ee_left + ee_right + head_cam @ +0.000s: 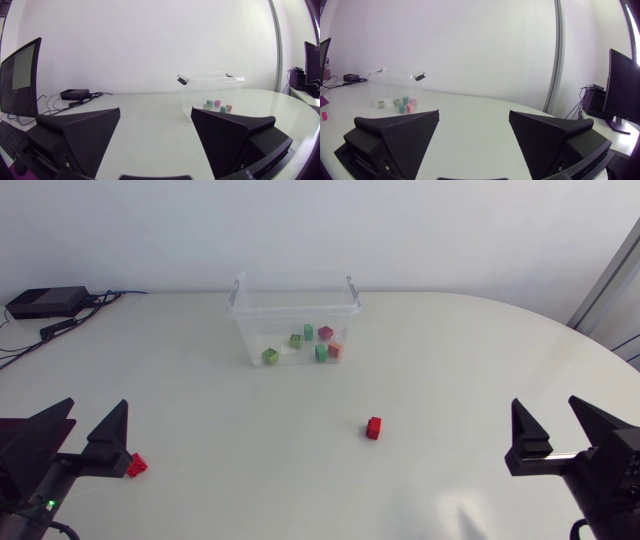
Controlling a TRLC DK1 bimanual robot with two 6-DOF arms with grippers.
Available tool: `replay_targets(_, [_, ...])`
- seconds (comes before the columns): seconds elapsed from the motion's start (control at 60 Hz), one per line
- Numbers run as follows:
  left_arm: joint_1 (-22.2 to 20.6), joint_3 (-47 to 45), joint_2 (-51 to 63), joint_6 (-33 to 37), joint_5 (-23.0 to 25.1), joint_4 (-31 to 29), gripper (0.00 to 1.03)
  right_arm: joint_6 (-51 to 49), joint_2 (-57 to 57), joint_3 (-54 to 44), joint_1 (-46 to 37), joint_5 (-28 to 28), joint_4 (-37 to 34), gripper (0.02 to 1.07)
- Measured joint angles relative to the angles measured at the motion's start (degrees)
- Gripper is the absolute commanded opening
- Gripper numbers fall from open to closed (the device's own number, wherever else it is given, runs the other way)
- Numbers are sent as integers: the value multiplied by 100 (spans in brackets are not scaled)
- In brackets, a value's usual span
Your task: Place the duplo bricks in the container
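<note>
A clear plastic container (293, 315) stands at the table's back middle, with several green, teal, maroon and orange bricks inside. One red brick (373, 427) lies on the table in front of it. A second red brick (136, 464) lies right beside my left gripper's (85, 422) inner finger. That gripper is open and empty at the front left. My right gripper (560, 425) is open and empty at the front right. The left wrist view shows the container (212, 92) ahead of the open left gripper (155, 125). In the right wrist view the container (395, 90) and a red brick (324, 116) lie far ahead of the open right gripper (474, 122).
A black box (45, 302) with cables sits at the table's back left corner, also seen as the black box (74, 93) in the left wrist view. The white table (250, 430) stretches between the grippers and the container.
</note>
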Motion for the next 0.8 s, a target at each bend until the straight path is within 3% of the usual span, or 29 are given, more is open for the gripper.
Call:
replay_targets(0.45, [146,319,103,-9,0,-258,99,0,0,0,81,2,2,103])
replay_targets(0.8, [278,1928,2135,-70,4,-905,99,-4,264,216,188,0,17,103])
